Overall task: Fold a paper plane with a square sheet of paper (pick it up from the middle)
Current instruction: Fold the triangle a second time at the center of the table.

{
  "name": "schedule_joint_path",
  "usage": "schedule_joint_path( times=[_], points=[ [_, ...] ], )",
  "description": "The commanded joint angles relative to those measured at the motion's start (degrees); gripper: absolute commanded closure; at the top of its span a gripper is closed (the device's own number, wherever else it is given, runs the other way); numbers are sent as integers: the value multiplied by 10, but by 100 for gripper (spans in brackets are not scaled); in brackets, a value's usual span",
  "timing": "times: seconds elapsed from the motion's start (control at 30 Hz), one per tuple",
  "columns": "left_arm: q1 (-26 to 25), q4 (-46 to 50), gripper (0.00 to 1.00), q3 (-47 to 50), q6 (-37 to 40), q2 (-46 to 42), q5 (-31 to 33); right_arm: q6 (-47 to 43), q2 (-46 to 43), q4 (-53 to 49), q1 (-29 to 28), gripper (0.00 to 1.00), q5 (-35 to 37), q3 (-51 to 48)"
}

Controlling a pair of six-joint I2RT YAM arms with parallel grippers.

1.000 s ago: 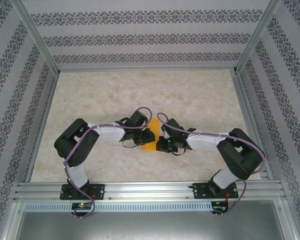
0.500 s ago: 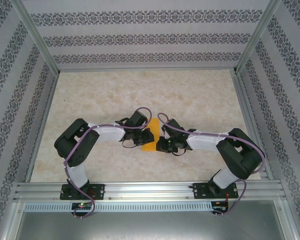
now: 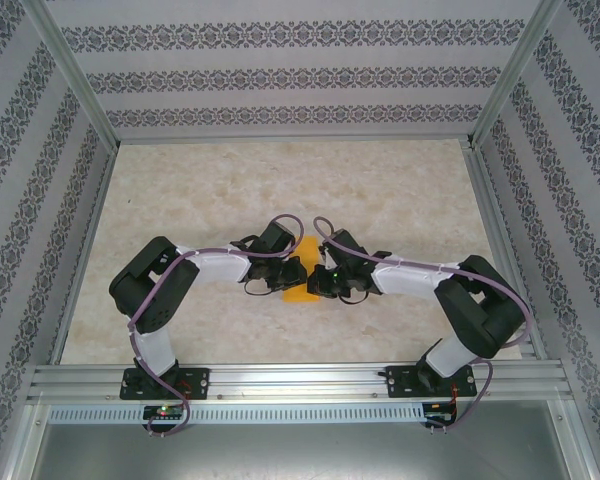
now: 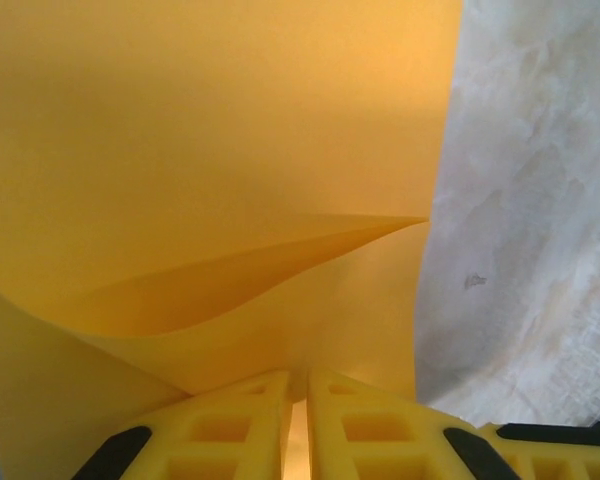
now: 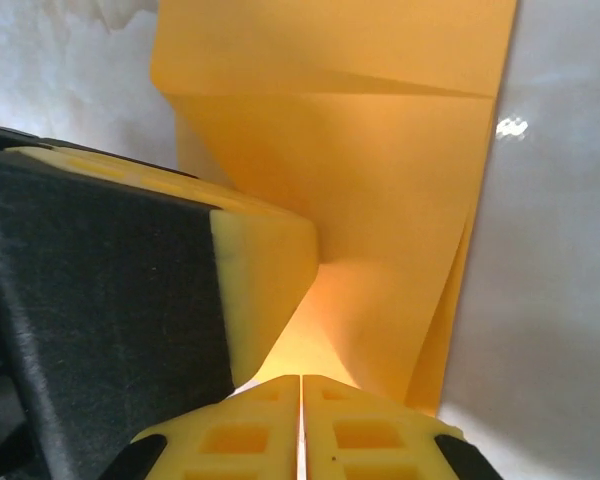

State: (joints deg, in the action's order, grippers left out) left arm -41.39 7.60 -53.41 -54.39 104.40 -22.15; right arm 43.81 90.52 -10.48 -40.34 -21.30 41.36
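Noting the right gripper (image 3: 320, 282) sitting closer to frame centre than a second ago, crowding the left gripper (image 3: 293, 272) and hiding more of the orange sheet of paper (image 3: 300, 294); also noting the left jaws drawing slightly tighter over that second.

Finding the sheet at centre frame in the top view, between the two grippers, lying low over the marble tabletop (image 3: 380, 190) and already partly folded; seeing one flap bellying up across the middle of the left wrist view (image 4: 230, 150), and a crisp horizontal crease near the top of the right wrist view (image 5: 380, 200).

Reading both grippers as pinched down to a slit on the paper; at the bottom of the left wrist view the yellow fingers (image 4: 230, 420) are nearly meeting, with orange running into the gap; at the bottom of the right wrist view the right jaws are pressing together on the fold's lower end, with the left gripper's padded finger (image 5: 130, 300) looming just beside them.

Judging the step as forming a lengthwise fold; for doing it well: keeping both pinches firm, drawing the paper taut without tearing, aligning edges before flattening, pressing the crease onto the tabletop, avoiding finger collisions.
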Motion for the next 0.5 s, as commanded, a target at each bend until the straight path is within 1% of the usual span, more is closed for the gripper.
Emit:
schedule_joint_path(
  times=[0.0,0.17,0.47],
  points=[
    [-2,38,84,-5,-3,17,15,3,24,6,2,90,2,8],
    [-2,42,84,-6,-4,17,16,1,28,-9,2,91,16,-4],
    [-1,48,85,-9,-4,18,23,4,-22,-26,10,91,17,-73]
  ],
)
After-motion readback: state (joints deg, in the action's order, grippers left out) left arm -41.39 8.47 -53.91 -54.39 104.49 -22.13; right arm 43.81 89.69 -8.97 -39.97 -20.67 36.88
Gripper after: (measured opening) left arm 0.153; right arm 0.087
